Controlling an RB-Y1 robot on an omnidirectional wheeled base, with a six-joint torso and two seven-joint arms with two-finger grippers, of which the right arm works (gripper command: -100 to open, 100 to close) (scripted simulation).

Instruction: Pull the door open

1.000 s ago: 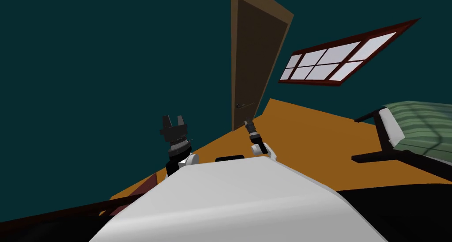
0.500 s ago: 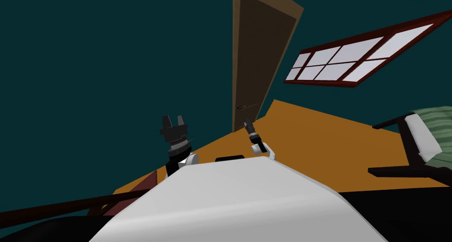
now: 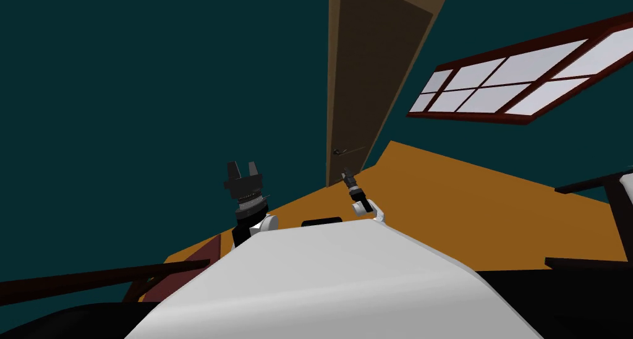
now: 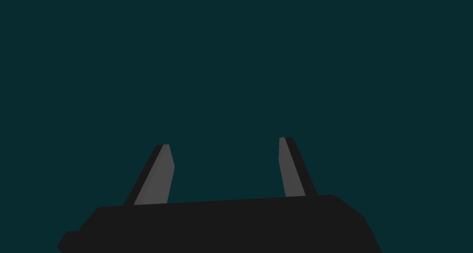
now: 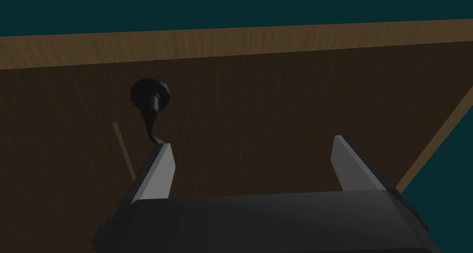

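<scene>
In the head view, one dark brown door (image 3: 374,69) stands in a lighter brown frame at the far side of the orange floor (image 3: 470,196), set in a dark teal wall (image 3: 154,75). It carries one small dark handle (image 3: 339,151) low on its left edge. To the door's right there is one window (image 3: 525,78) with a dark red frame and white panes in two rows. At the far right edge are the dark bars of one bed frame (image 3: 609,184), and at the near left one dark red rail (image 3: 93,279) runs across. Two grippers show: the left gripper (image 3: 243,167) is raised well left of the door with its jaws apart, and the right gripper (image 3: 346,173) points at the door just below the handle. In the left wrist view, the left gripper (image 4: 225,143) has its two fingers spread wide with nothing between them. In the right wrist view, the right gripper (image 5: 251,142) faces the door (image 5: 286,102) closely, its two fingers apart and holding nothing. The one black handle (image 5: 148,98), a round base with a curved lever, ends right at the tip of one finger (image 5: 157,167); whether they touch cannot be told.
</scene>
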